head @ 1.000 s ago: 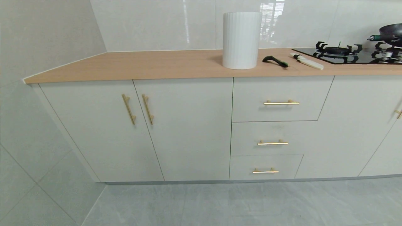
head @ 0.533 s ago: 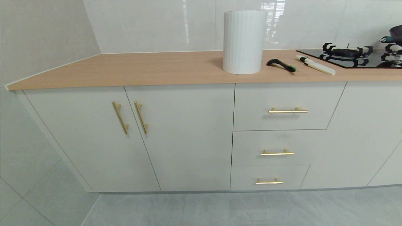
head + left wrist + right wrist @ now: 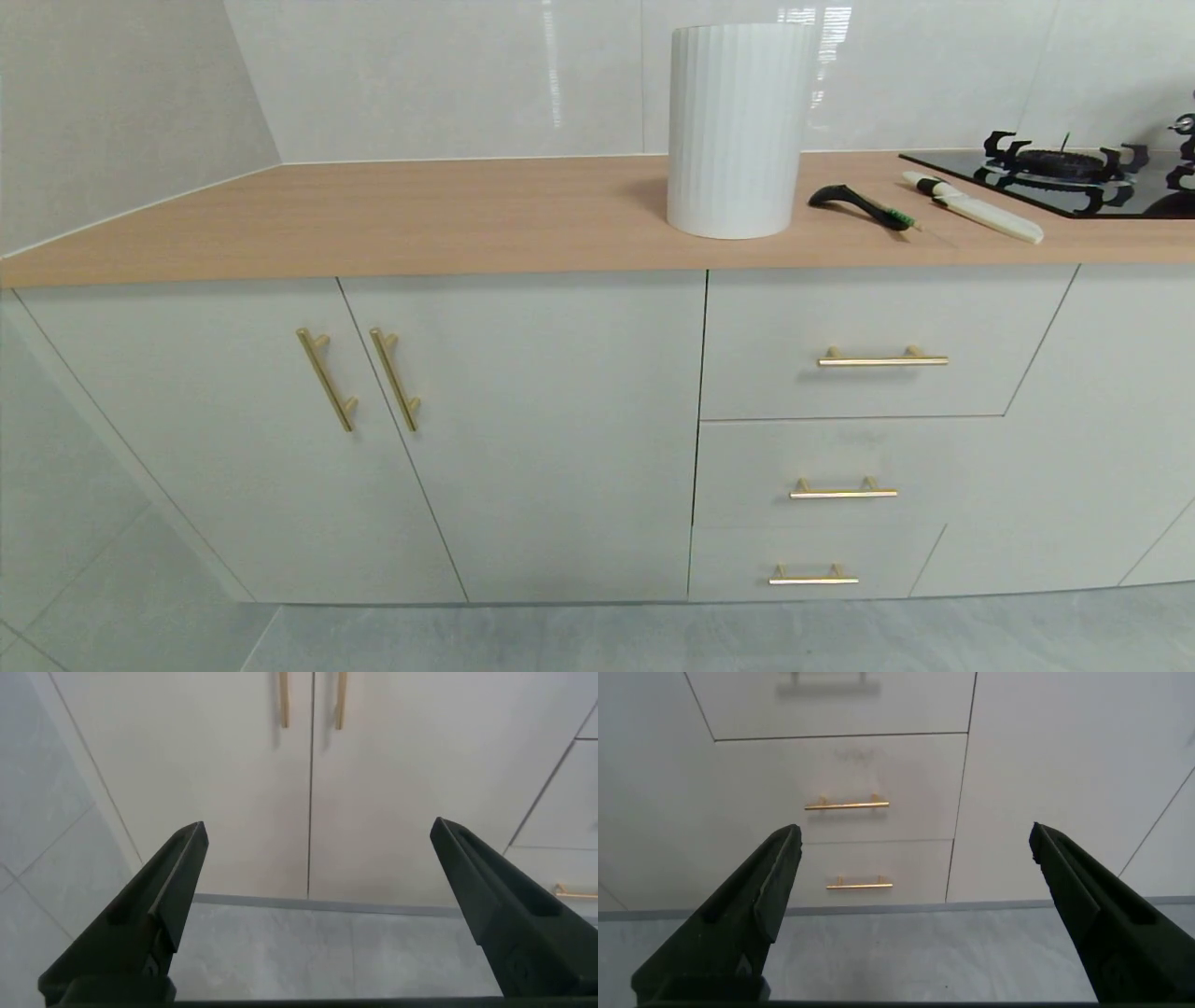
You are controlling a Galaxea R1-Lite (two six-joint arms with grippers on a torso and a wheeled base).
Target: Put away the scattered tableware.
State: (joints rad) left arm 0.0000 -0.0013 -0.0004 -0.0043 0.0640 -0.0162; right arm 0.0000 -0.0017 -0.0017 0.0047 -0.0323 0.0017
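I see the cabinet front [image 3: 523, 420], two doors and three drawers, all closed, under the wooden surface [image 3: 420, 215]. A hob [image 3: 1055, 177] sits at the surface's right end. A tall white ribbed container [image 3: 736, 131] stands upright near the front edge. My left gripper [image 3: 318, 833] is wide open and empty, facing the doors. My right gripper [image 3: 915, 836] is also wide and empty, facing the lower drawers. Between container and hob lie a white knife [image 3: 976, 208] and, nearer the container, a black peeler [image 3: 854, 205], slightly apart.

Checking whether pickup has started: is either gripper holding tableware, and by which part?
Nothing is held: the left gripper and right gripper are both open and empty. The knife and black tool lie on the countertop.
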